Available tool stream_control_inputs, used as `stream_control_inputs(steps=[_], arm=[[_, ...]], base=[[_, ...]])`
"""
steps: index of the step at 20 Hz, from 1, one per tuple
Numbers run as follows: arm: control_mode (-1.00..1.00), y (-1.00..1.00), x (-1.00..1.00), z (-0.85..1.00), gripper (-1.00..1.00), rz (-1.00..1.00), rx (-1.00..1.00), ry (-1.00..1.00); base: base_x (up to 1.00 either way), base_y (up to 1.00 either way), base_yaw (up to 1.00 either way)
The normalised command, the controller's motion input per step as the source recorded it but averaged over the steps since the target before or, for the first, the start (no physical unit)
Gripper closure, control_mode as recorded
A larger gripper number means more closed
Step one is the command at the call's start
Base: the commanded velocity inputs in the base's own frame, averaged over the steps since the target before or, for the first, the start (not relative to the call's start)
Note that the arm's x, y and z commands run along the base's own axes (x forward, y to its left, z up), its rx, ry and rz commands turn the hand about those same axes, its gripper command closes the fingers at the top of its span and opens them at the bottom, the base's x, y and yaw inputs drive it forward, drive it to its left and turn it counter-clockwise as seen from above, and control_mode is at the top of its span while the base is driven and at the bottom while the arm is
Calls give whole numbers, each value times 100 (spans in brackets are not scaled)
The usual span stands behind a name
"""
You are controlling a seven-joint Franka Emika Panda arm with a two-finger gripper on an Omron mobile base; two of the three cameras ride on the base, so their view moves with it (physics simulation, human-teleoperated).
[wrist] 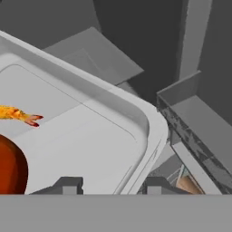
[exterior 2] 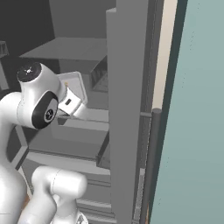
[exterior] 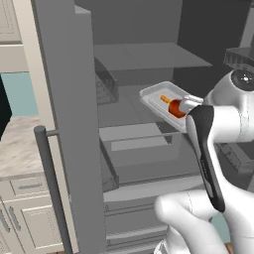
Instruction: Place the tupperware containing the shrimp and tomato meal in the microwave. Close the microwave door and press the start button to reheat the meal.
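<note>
so far only the pick-up looks done — the gripper (wrist: 108, 183) has its jaws clamped on the rim of the tupperware (exterior: 159, 97), held in the air at the open fridge (exterior: 69, 124) with tomato (exterior: 175, 108) and shrimp (wrist: 18, 114) inside; microwave, door and start button are all left

Tupperware (exterior: 155, 94): pale grey-white, plain, no pattern. Inside it, tomato (exterior: 175, 108): deep red-orange; shrimp (exterior: 165, 99): bright orange-yellow with a reddish tail tip in the hand view.
Fridge door (exterior: 72, 124) left of the tupperware: flat mid grey; its bar handle (exterior: 49, 183) darker grey. Shelves (exterior: 149, 55) behind the tupperware: grey on a near-black interior.
Table (exterior: 20, 144) left of the door: beige marbled; cabinets (exterior: 30, 218) under it cream.
Wall (exterior 2: 197, 109): pale teal.
</note>
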Motion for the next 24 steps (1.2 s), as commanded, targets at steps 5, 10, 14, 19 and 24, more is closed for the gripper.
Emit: stream_control_inputs(steps=[5,10,14,19,24], arm=[[-100,-34,-6,-5,100,-14,0,0],[-100,0,-2,0,100,0,0,0],[-100,3,-25,-13,100,0,0,0],[-100,1,-68,-8,100,10,0,0],[-100,8,-68,-2,100,18,0,0]], base=[[0,0,0],[0,0,0],[0,0,0],[0,0,0],[0,0,0]])
